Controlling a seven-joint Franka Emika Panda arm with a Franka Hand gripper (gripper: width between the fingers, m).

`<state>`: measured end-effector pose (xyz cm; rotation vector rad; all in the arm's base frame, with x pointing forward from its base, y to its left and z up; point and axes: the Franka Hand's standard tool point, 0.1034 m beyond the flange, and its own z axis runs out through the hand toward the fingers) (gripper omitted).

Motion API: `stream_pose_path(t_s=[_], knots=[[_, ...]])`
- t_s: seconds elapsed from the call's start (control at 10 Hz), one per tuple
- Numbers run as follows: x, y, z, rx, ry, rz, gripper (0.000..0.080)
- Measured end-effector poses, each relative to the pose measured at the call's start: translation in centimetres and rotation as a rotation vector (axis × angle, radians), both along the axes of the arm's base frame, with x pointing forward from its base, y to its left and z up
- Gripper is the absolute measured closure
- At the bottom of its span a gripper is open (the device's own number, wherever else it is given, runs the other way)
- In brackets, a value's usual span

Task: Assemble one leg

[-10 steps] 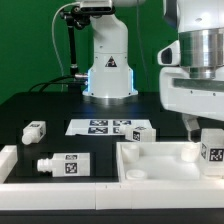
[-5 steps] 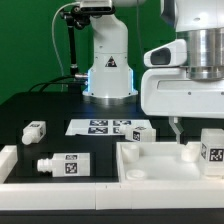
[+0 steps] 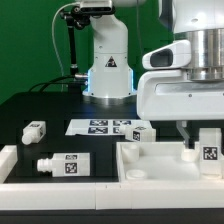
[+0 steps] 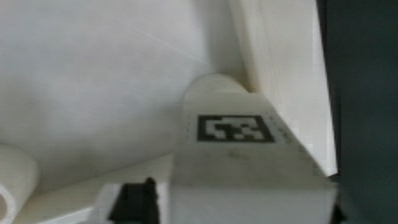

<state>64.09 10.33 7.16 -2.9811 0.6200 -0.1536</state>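
The arm's large white wrist housing fills the upper part of the exterior view's right. Below it the tool (image 3: 197, 140) reaches down to the leg (image 3: 210, 152), a white block-shaped post with a black-and-white tag on its near face. The leg stands upright inside the white tray-like panel (image 3: 150, 163), close to the panel's end at the exterior view's right. One dark finger (image 3: 186, 134) shows just beside the leg on the exterior view's left; the other finger is hidden behind the leg and the housing. How far the tool is open, and whether it presses on the leg, cannot be told from either view.

In the wrist view the leg (image 4: 240, 130) appears close up — its tagged face points toward the camera, and white panel surfaces lie around it. Two dark finger tips (image 4: 139, 200) show at the picture's edge, too blurred to judge their spacing.

Other parts lie on the black surface (image 3: 30, 105):
- The marker board (image 3: 105, 127) lies flat in front of the robot base (image 3: 108, 65).
- A tagged white block (image 3: 141, 134) lies on its side at the board's end on the exterior view's right, just behind the panel's far rim.
- A small tagged part (image 3: 34, 130) lies well apart on the exterior view's left.
- A longer tagged part (image 3: 63, 165) lies on its side — near the front, inside a white raised border (image 3: 8, 158).
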Motion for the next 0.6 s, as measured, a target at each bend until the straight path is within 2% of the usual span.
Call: stream_pose_path(t_s=[0.3,0.6], knots=[[-0.01,0.00,-0.12,0.026,0.013,-0.237,0.0515],[0.03,-0.12,-0.36,0.083,0.079,-0.777,0.0515]])
